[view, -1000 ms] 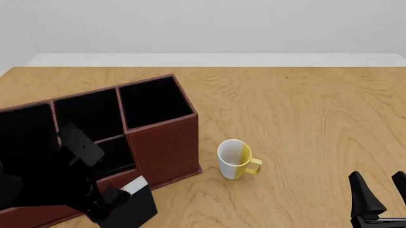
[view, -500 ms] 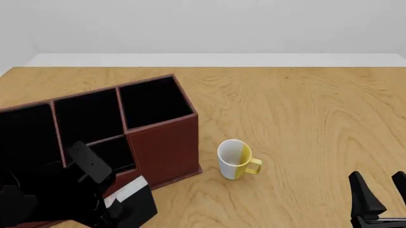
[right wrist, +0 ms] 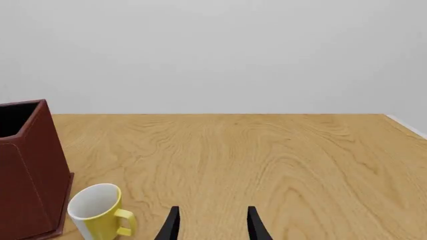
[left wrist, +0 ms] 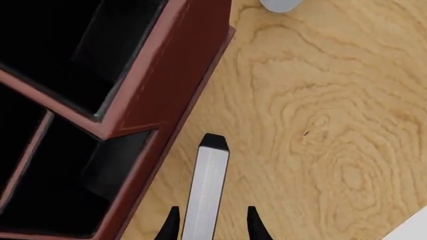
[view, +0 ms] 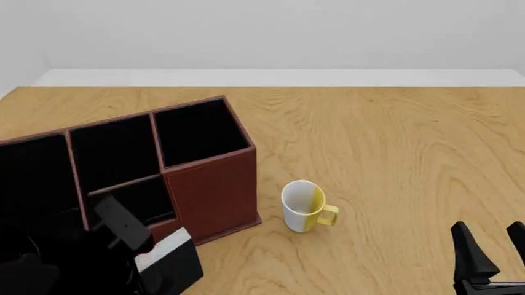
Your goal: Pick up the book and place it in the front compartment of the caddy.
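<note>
Book (view: 171, 265) between your open left fingers (left wrist: 210, 227), just outside the caddy (view: 209, 184).

Your left jaws are open around the book's sides, its white page edge up; it sits beside the caddy's low front compartment, on the desk (view: 394, 153). Your right gripper (right wrist: 210, 225) hovers with jaws released, gripping nothing, near the white-and-yellow mug (view: 305, 206), which stands upright beside the caddy's tall corner.

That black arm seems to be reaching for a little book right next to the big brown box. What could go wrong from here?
The book sits low beside the caddy, so it might catch the front wall instead of clearing it. The left hand has yet to grip it, and it might slip. A wide swing could tip the mug nearby.
</note>
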